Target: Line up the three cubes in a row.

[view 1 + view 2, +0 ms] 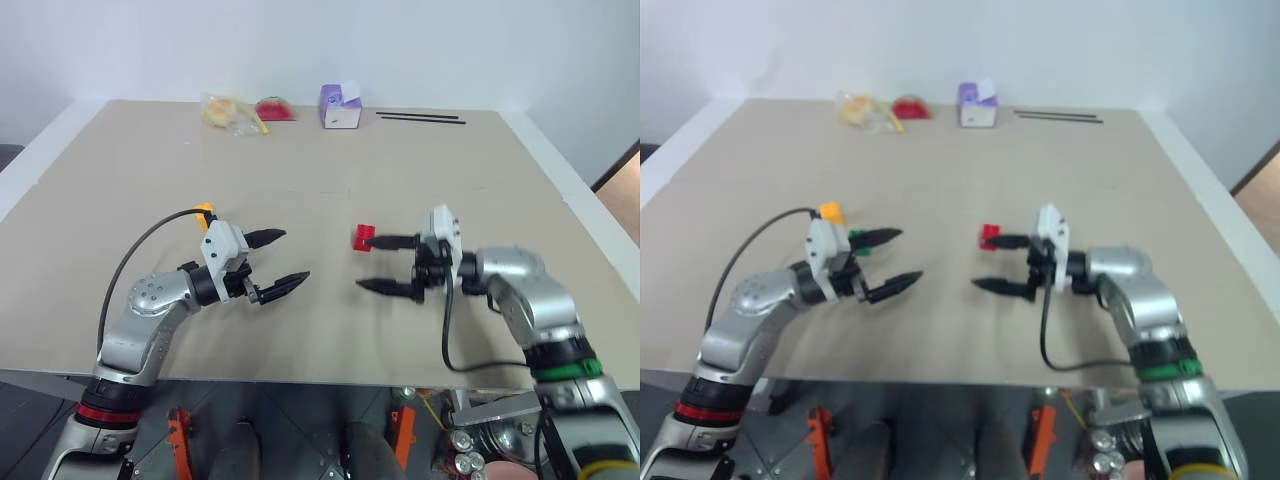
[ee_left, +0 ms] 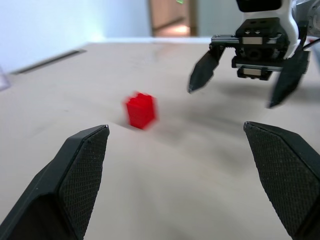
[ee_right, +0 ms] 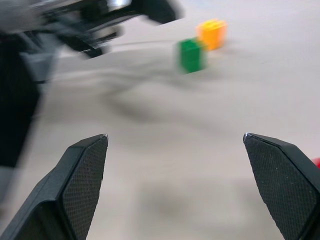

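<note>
Lying by right hand (open): red cube.

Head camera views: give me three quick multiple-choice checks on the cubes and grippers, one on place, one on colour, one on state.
1. Where is the small red studded plastic cube?
A. At the table's far edge
B. Near the right gripper
C. Inside the left gripper

2. What colour is the block beside the green studded block?
A. Yellow-orange
B. Blue
C. White

3. What state are both grippers in?
A. Both shut on cubes
B. Both open, holding nothing
C. One open, one shut

Answers:
1 B: the cube sits by that gripper's far finger.
2 A: the yellow-orange studded block stands right next to the green one.
3 B: nothing sits between either gripper's spread fingers.
</note>
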Available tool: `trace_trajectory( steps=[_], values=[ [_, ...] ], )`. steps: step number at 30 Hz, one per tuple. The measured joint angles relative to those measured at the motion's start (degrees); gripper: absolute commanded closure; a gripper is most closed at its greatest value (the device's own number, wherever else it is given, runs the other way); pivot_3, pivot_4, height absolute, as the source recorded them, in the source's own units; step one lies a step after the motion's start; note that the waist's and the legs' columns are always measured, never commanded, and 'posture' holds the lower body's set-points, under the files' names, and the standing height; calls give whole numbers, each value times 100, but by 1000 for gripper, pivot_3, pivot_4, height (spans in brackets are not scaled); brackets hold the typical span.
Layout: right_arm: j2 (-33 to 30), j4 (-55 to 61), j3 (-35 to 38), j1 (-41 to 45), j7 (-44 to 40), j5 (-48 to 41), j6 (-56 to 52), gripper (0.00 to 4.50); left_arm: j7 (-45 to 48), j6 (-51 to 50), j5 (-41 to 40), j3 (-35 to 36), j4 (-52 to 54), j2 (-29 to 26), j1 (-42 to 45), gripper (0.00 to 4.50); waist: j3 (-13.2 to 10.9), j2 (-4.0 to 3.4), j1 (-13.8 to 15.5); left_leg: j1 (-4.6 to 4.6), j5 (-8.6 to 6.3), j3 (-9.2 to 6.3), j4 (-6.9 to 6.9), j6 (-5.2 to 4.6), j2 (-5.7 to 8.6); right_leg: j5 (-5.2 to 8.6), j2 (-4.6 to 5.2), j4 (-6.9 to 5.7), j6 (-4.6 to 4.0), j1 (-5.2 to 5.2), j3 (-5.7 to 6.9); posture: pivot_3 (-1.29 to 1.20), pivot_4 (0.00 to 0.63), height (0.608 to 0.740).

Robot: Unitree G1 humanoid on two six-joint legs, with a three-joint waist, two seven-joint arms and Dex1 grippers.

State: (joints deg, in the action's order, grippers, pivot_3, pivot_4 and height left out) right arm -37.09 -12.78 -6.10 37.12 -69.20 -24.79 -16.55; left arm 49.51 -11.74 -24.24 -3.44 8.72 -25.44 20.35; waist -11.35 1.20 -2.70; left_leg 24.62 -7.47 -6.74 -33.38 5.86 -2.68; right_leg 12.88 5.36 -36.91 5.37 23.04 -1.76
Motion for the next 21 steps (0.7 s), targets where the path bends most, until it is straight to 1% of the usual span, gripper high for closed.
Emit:
trace_trajectory(
  steps=[2,3,5,6,7,10,13,17,21],
  values=[
    [122,-983,-129,721,-152,368,289,0,-44,-67,-7,11,-30,25,5,26,-1,-2,1,6,0,0,8,0,-2,7,-6,-2,12,7,-2,0,150,740],
    [169,-1334,-180,943,-189,503,431,0,-44,-83,-11,15,-31,24,6,26,-1,-2,0,7,0,0,9,0,-2,7,-6,-2,19,7,-2,0,150,740],
    [327,-2526,-307,1587,-276,947,935,0,-9,-136,-44,9,-29,18,16,26,-1,-2,-2,9,0,3,20,1,-2,8,-6,-2,33,9,-2,0,150,740],
    [371,-2837,-317,1730,-297,1055,1086,0,10,-151,-53,0,-22,15,17,26,-1,-2,-1,9,0,3,26,0,-2,9,-6,-2,33,11,-2,0,150,740],
    [464,-3404,-349,1997,-334,1228,1334,0,65,-196,-60,-6,-22,-9,13,26,-1,-2,0,9,0,3,31,1,-2,11,-6,-2,35,11,-1,0,150,740],
    [574,-4296,-455,2351,-430,1583,1791,0,103,-244,-98,-7,-3,-42,8,26,-1,-2,4,11,0,4,45,1,-2,13,-6,-2,34,16,-1,0,150,740],
    [627,-4942,-496,2510,-550,1903,2142,0,100,-278,-106,-5,44,-52,8,26,-1,-2,3,11,0,4,50,2,-2,15,-6,-2,33,18,-1,0,150,740],
    [645,-5413,-497,2622,-592,2180,2336,0,89,-340,-106,-2,130,-64,-14,26,-2,-4,-5,9,3,4,50,5,-2,14,-6,-4,34,19,-2,0,150,740],
    [699,-5633,-472,2746,-562,2327,2468,0,63,-368,-104,-2,222,-65,-102,26,-2,-4,-14,3,4,5,50,5,-2,12,-7,-8,33,18,-2,0,150,740]
  ],
)
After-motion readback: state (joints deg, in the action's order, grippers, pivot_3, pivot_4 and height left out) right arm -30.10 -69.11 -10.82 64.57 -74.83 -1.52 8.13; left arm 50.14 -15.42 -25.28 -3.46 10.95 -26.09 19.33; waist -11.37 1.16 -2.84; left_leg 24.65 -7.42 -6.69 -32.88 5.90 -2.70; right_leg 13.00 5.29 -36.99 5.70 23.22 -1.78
